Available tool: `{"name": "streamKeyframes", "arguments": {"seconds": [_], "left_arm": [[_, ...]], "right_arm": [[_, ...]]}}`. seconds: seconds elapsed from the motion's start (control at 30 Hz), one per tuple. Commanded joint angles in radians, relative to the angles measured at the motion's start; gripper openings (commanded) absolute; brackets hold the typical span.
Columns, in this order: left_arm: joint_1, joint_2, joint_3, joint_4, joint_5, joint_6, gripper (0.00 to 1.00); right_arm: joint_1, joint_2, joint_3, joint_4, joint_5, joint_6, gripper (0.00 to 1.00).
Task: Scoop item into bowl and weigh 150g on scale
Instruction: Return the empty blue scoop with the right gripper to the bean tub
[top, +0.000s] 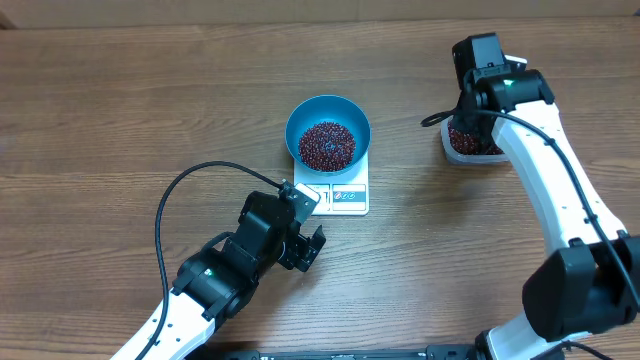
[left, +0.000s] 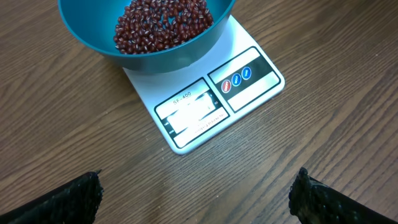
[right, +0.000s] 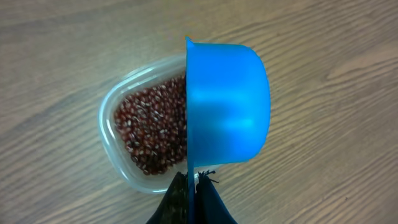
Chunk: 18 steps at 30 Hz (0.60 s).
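The blue bowl (top: 328, 112) stands on the white scale (top: 348, 196) and holds a heap of dark red beans (top: 327, 145). In the left wrist view, the bowl (left: 155, 57) and its beans (left: 161, 25) fill the top, with the scale's display (left: 191, 114) below. My left gripper (left: 196, 190) is open and empty over bare wood just in front of the scale. My right gripper (right: 194, 190) is shut on the handle of a small blue scoop (right: 227, 106). The scoop is turned on its side over a clear tub (right: 109, 134) of beans (right: 149, 130).
The clear tub (top: 470, 150) sits at the right of the table, partly under the right arm (top: 545, 170). The left arm's black cable (top: 165, 215) loops over the wood left of the scale.
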<state>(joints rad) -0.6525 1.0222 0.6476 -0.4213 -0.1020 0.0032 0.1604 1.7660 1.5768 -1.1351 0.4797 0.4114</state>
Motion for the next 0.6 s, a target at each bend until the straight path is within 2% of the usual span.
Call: {"name": "streamKeyframes", "arguments": {"seconds": [0.0, 0.13, 0.57], "left_arm": [[0.004, 0.005, -0.007, 0.003, -0.009, -0.003, 0.99], [0.004, 0.005, -0.007, 0.003, -0.009, -0.003, 0.99], [0.004, 0.005, -0.007, 0.003, -0.009, -0.003, 1.0]], "right_arm": [[0.0, 0.051, -0.005, -0.005, 0.049, 0.008, 0.04], [0.0, 0.082, -0.005, -0.013, 0.104, 0.007, 0.04], [0.001, 0.194, -0.005, -0.023, 0.105, 0.007, 0.04]]}}
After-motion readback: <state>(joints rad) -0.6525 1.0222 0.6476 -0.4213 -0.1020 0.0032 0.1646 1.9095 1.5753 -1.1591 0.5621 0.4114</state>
